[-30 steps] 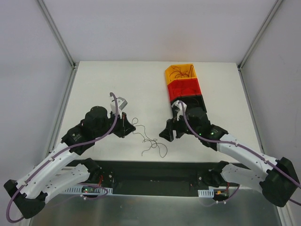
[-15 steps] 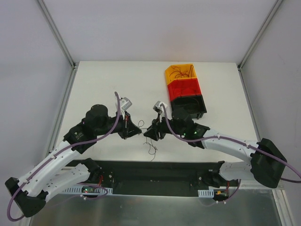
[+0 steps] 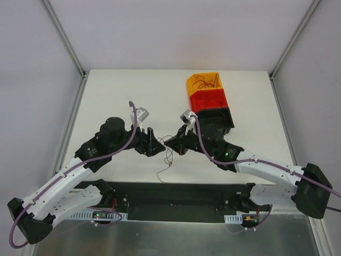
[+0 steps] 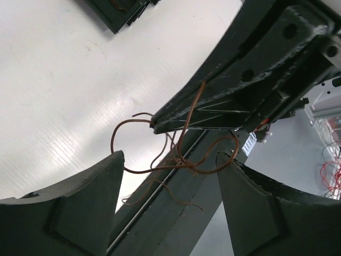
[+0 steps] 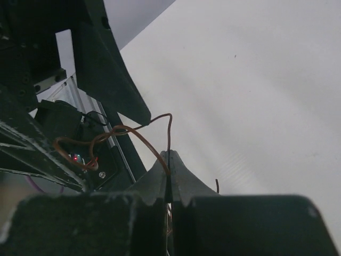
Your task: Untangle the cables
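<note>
The cables (image 3: 167, 161) are a small tangle of thin brown-red wires hanging just above the white table (image 3: 117, 96), between the two grippers. My right gripper (image 3: 173, 143) is shut on one brown strand of the cables (image 5: 141, 138), which is pinched at the right gripper's (image 5: 169, 156) tip. My left gripper (image 3: 154, 145) faces it from the left, open. In the left wrist view the cables (image 4: 181, 162) loop between the left gripper's (image 4: 170, 156) spread fingers without being clamped. The right gripper (image 4: 240, 90) reaches in from the upper right.
A row of bins stands at the back right: orange (image 3: 203, 81) with thin red wires in it, red (image 3: 208, 100), then black (image 3: 218, 120) close behind the right arm. The table's near edge and a dark rail (image 3: 170, 192) lie just below the cables.
The right gripper has swung left to the tangle and shut on a strand. The left gripper has opened. The cables, hanging from the left gripper before, now hang bunched between the grippers.
</note>
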You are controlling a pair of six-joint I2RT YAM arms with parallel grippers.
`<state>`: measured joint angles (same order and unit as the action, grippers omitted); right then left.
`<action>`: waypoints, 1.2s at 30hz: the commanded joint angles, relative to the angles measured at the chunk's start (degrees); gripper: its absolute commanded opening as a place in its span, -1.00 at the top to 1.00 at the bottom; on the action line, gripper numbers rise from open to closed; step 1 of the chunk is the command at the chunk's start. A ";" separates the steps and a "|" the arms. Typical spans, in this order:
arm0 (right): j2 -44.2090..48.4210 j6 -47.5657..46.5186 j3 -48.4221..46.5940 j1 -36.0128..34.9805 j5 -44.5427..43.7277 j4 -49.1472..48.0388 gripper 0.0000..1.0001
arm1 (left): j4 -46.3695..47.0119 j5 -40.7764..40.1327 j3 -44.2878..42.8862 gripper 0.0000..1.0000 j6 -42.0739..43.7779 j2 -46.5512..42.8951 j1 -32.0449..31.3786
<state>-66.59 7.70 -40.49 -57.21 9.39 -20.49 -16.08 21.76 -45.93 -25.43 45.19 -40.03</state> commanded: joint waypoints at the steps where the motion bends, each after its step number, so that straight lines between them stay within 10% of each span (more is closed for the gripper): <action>1: 2.43 3.37 0.85 0.26 2.64 -3.94 0.99 | 2.19 -2.77 0.67 -0.42 -1.81 -0.62 0.30; 22: -8.82 24.45 1.03 4.39 29.63 -27.66 0.99 | 12.99 5.48 5.77 -0.64 -0.32 -6.35 0.30; 28: -8.74 25.08 2.34 5.35 29.20 -28.73 0.99 | 14.32 8.82 4.45 0.28 0.55 -4.50 0.30; 36: -6.36 25.25 4.54 10.27 28.84 -26.09 0.99 | 14.23 11.82 5.68 1.00 0.65 -4.32 0.30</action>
<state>-75.11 32.77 -36.40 -49.80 38.72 -43.77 -3.88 28.73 -39.68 -24.95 41.36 -39.62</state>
